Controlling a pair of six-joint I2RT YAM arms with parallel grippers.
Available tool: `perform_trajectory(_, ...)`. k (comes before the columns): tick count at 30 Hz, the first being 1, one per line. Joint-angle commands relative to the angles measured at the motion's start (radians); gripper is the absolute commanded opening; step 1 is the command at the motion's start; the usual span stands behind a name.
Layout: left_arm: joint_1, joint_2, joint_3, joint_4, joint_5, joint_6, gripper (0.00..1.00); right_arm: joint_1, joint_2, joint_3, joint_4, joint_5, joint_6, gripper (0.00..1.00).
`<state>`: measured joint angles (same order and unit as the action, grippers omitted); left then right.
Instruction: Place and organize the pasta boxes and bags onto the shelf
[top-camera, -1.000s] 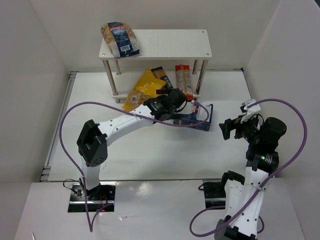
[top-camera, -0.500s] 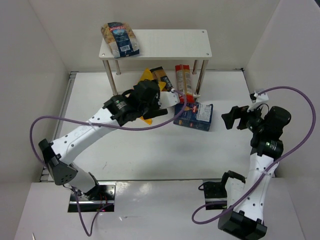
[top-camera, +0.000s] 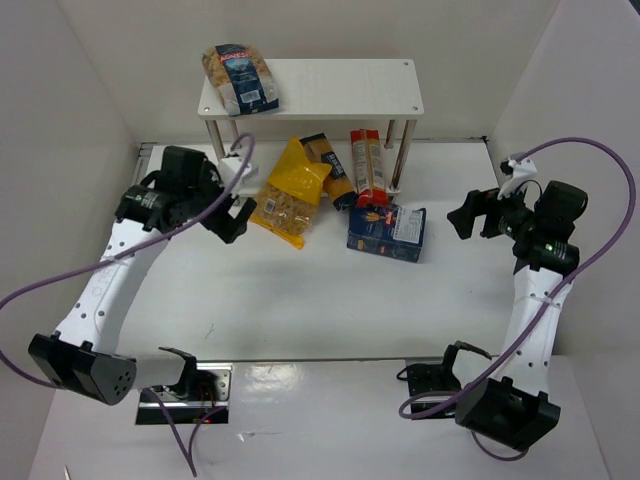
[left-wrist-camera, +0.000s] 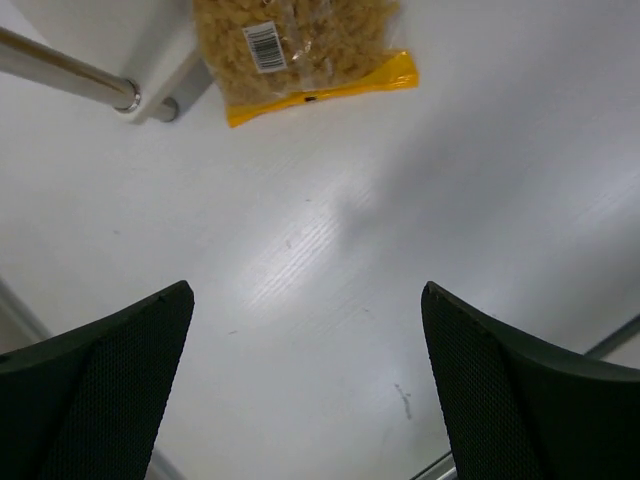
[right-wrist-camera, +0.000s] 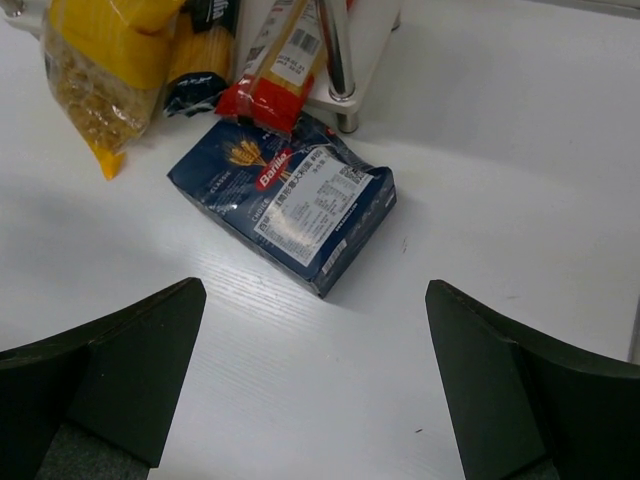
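Observation:
The white shelf (top-camera: 330, 88) stands at the back; the clear bag with dark-blue label (top-camera: 240, 78) lies on its top board at the left. On the table in front lie the yellow pasta bag (top-camera: 290, 192), the yellow-blue spaghetti pack (top-camera: 328, 168), the red-orange pack (top-camera: 370, 170) and the dark-blue box (top-camera: 387, 232). My left gripper (top-camera: 232, 200) is open and empty, left of the yellow bag (left-wrist-camera: 300, 45). My right gripper (top-camera: 470, 214) is open and empty, right of the box (right-wrist-camera: 285, 200). The spaghetti packs reach under the shelf.
Silver shelf legs (top-camera: 228, 165) stand close to the packs; one leg (right-wrist-camera: 335, 60) rises just behind the box, another (left-wrist-camera: 60, 70) beside the yellow bag. White walls enclose the table on the left, back and right. Purple cables loop from both arms.
My left arm has swung left, away from the box and yellow bag, to the left of the shelf legs. My right arm has drawn back right and up a little.

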<state>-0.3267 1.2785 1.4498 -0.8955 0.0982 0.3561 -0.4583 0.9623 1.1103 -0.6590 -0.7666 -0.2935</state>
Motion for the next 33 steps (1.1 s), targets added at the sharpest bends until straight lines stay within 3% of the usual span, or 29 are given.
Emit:
perform_trajectory(1,0.113,-0.024,0.015,-0.051,0.338,-0.123,1.00,0.046,0.021,0.048,-0.060,0.049,-0.108,1.00)
perform_trajectory(4,0.259,-0.034,0.029,-0.066,0.518,-0.164,1.00,0.096,0.044,0.069,-0.111,0.088,-0.186,1.00)
perform_trajectory(7,0.395,-0.048,-0.055,-0.036,0.638,-0.234,1.00,0.147,0.078,0.091,-0.163,0.151,-0.269,1.00)
perform_trajectory(10,0.526,-0.105,-0.176,0.059,0.716,-0.334,1.00,0.306,0.133,0.115,-0.217,0.265,-0.352,1.00)
perform_trajectory(12,0.634,-0.180,-0.221,0.122,0.716,-0.368,1.00,0.383,0.160,0.129,-0.228,0.343,-0.378,1.00)
perform_trajectory(16,0.750,-0.283,-0.267,0.161,0.609,-0.393,1.00,0.588,0.245,0.138,-0.240,0.464,-0.435,1.00)
perform_trajectory(20,0.873,-0.375,-0.327,0.185,0.529,-0.402,1.00,0.942,0.340,0.120,-0.186,0.628,-0.417,1.00)
perform_trajectory(24,0.981,-0.473,-0.399,0.222,0.482,-0.413,1.00,1.163,0.409,0.138,-0.114,0.662,-0.417,1.00)
perform_trajectory(27,1.026,-0.527,-0.431,0.242,0.460,-0.404,1.00,1.271,0.502,0.163,-0.073,0.662,-0.417,1.00)
perform_trajectory(33,1.121,-0.606,-0.471,0.315,0.390,-0.430,1.00,1.379,0.628,0.111,0.181,0.729,-0.395,1.00)
